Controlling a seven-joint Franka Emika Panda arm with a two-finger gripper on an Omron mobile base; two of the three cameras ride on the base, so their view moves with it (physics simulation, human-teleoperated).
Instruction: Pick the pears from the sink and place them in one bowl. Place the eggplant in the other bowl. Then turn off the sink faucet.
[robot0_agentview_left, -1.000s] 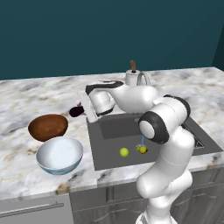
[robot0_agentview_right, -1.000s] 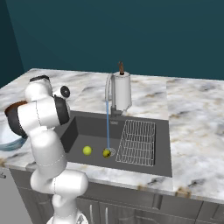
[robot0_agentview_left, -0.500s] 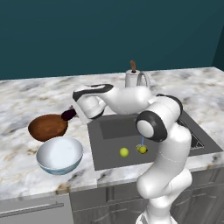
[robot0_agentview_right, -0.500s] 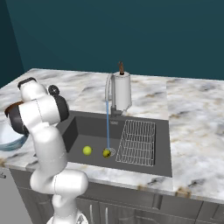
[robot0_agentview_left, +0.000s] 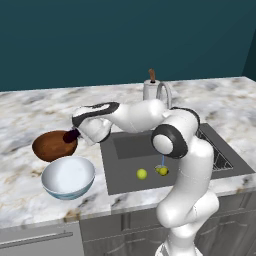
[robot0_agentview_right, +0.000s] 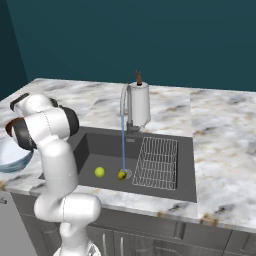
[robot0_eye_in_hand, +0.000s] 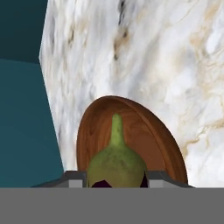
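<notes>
My gripper (robot0_agentview_left: 76, 134) is shut on the dark purple eggplant (robot0_agentview_left: 73, 135), which hangs at the right rim of the brown wooden bowl (robot0_agentview_left: 51, 145). In the hand view the eggplant's green stem end (robot0_eye_in_hand: 116, 158) points at the wooden bowl (robot0_eye_in_hand: 140, 135) right beyond it. The white and blue bowl (robot0_agentview_left: 68, 177) stands empty in front of the wooden one. Two yellow-green pears (robot0_agentview_left: 142, 173) (robot0_agentview_left: 163, 170) lie on the floor of the dark sink (robot0_agentview_left: 131, 147), one of them under the water stream. The grey faucet (robot0_agentview_right: 124, 100) runs a thin blue stream down to the drain.
A white cylinder with a brown top (robot0_agentview_right: 139, 102) stands behind the faucet. A wire rack (robot0_agentview_right: 157, 162) fills the sink's right side. Marble counter (robot0_agentview_left: 30, 107) spreads around the bowls, and the arm (robot0_agentview_left: 145, 114) reaches over the sink's left edge.
The arm has swung further left with the eggplant, from beside the sink's corner to the rim of the wooden bowl. The pears and bowls have stayed put.
</notes>
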